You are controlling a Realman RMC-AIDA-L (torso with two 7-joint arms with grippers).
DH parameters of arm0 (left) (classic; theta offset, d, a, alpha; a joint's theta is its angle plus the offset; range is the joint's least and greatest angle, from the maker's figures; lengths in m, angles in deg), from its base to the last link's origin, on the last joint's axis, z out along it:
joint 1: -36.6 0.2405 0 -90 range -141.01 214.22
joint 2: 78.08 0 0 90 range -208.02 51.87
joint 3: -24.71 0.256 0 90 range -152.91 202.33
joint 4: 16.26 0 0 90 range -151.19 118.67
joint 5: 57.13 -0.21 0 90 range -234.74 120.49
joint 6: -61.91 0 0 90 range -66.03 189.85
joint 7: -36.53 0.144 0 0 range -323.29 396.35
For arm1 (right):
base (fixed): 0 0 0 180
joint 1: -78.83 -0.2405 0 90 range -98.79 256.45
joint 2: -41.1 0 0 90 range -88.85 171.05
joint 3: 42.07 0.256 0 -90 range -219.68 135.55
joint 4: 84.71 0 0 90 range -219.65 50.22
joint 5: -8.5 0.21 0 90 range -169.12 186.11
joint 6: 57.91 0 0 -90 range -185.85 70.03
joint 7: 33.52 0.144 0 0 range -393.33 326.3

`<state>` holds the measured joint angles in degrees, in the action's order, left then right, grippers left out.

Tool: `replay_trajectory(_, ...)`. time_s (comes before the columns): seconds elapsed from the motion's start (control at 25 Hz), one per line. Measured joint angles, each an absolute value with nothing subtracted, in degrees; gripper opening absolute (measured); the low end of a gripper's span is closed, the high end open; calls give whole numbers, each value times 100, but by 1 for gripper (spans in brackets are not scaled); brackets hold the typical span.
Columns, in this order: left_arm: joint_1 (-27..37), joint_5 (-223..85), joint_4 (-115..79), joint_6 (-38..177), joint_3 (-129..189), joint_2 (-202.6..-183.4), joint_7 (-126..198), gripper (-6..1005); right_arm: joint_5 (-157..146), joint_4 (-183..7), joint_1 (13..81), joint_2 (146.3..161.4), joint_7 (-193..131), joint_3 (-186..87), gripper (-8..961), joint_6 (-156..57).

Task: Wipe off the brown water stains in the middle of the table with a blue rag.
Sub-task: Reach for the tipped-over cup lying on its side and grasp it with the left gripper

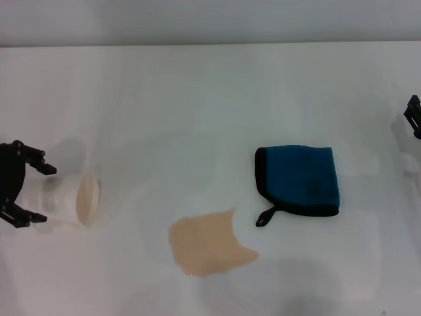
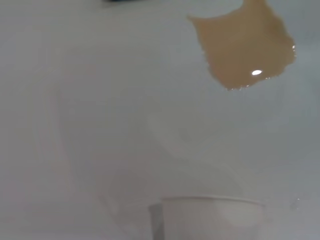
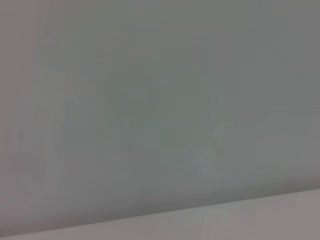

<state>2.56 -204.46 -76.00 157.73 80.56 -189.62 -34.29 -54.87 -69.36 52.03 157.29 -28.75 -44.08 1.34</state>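
The brown water stains [image 1: 209, 243] form one tan puddle on the white table [image 1: 197, 112], near its front middle. In the left wrist view the same brown water stains [image 2: 245, 45] lie beyond a white cup rim. The blue rag [image 1: 299, 179] lies flat to the right of the puddle and slightly behind it, its black loop pointing at the puddle, with nothing touching it. My left gripper [image 1: 41, 193] is at the far left, open, its fingers either side of the cup's base. At the far right edge only a dark part of my right gripper [image 1: 413, 115] shows, well away from the rag.
A white paper cup [image 1: 72, 197] with a beige lining lies on its side at the left, mouth towards the puddle; the cup [image 2: 207, 217] also shows in the left wrist view. The right wrist view holds only bare pale surface.
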Motion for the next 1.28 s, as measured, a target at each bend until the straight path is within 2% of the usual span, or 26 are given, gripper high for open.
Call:
replay_trajectory(0.96, 108, -20539, -7106, 15276, 8111, -19076, -3336, 866, -5487, -7049, 5183, 15730, -2877, -4409, 842, 124)
replay_trajectory(1.28, 106, -20756, -7086, 15016, 8111, -19222, -3355, 862, -5487, -7048, 5189, 15729, -2877, -4409, 842, 124)
